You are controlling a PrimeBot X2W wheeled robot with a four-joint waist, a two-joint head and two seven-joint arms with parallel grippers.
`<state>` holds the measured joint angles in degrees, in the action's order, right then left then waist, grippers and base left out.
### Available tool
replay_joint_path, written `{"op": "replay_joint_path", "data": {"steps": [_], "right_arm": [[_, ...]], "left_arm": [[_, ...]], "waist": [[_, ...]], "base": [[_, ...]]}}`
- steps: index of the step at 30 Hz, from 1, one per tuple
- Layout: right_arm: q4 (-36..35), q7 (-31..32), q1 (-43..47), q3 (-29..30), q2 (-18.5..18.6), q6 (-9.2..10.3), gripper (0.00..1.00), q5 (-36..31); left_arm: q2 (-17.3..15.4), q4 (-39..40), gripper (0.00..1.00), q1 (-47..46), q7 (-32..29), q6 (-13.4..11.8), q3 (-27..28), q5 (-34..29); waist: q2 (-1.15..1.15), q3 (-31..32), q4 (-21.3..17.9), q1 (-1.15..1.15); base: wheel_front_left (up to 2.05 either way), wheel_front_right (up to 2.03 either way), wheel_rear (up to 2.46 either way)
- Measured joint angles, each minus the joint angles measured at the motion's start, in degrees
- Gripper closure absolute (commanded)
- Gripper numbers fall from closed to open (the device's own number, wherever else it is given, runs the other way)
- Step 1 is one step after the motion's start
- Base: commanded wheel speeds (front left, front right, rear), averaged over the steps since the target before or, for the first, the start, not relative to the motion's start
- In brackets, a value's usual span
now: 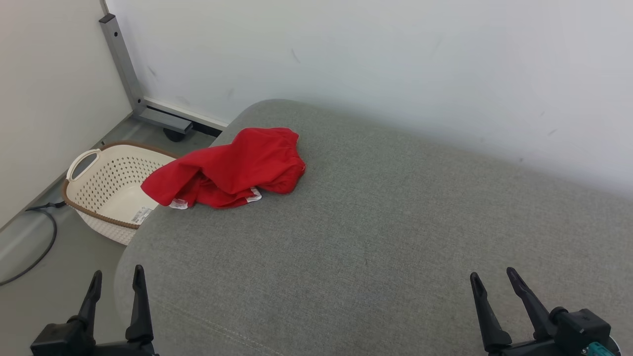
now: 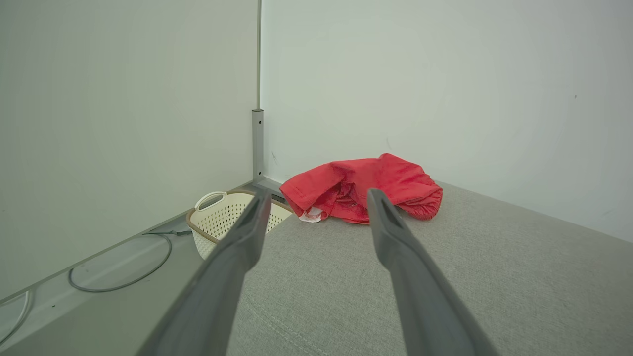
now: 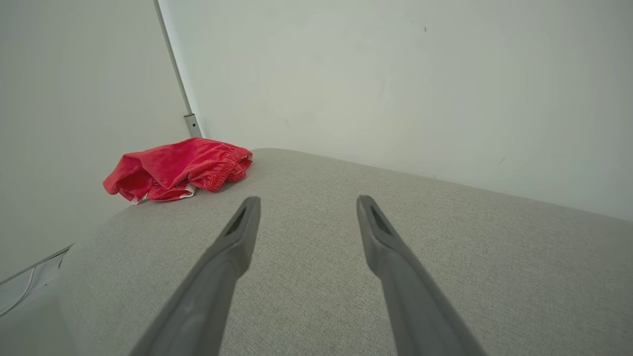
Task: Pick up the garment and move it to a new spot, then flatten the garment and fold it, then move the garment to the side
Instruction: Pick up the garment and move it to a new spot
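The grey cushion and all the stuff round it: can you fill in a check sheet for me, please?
Surface: grey padded surface, bare apart from the garment.
Job's things: red garment, crumpled at the far left edge, not yet folded.
Clutter: cream basket on the floor, left of the surface.
Grippers: left gripper and right gripper open, holding nothing, well short of the garment.
Cables: dark cable looping on the floor by the basket.
Surroundings: white wall, grey metal post.

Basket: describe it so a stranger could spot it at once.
Start at the big grey cushion by the white wall. On the floor off its far left corner, below the red garment, sits the basket: cream, full of holes, brown-rimmed.
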<state>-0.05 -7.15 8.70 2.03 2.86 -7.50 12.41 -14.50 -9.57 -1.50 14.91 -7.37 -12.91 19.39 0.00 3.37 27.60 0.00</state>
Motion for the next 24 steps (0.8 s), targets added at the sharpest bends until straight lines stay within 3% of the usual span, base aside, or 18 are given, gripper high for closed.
{"op": "replay_joint_path", "data": {"steps": [9, 13, 19, 24], "right_arm": [[1.0, -0.4, -0.7, 0.5, 0.0, 0.00, 0.00, 0.1], [0.9, -0.4, -0.6, 0.7, 0.0, 0.00, 0.00, 0.1], [-0.7, 0.6, -2.1, -0.1, 0.0, 0.00, 0.00, -0.7], [-1.6, 1.1, -4.5, -0.4, -0.1, 0.00, 0.00, -1.8]], "left_arm": [[0.2, 0.7, 0.00, -0.9, -0.4, 0.9, 0.5, 0.8], [-1.5, 2.9, 0.00, -6.0, -2.7, 2.0, 1.0, 1.2], [-6.6, 4.3, 0.00, -18.3, -10.7, 5.4, 2.9, 3.3], [-8.4, -1.3, 0.00, -27.5, -16.0, 9.3, 3.3, 6.6]], "waist": [[0.00, -1.3, 1.1, 0.00], [0.00, -1.7, 1.3, 0.00], [0.00, -3.4, 0.3, 0.00], [0.00, -5.9, -2.3, 0.00]], "base": [[0.00, 0.00, 0.00], [0.00, 0.00, 0.00], [0.00, 0.00, 0.00], [0.00, 0.00, 0.00]]}}
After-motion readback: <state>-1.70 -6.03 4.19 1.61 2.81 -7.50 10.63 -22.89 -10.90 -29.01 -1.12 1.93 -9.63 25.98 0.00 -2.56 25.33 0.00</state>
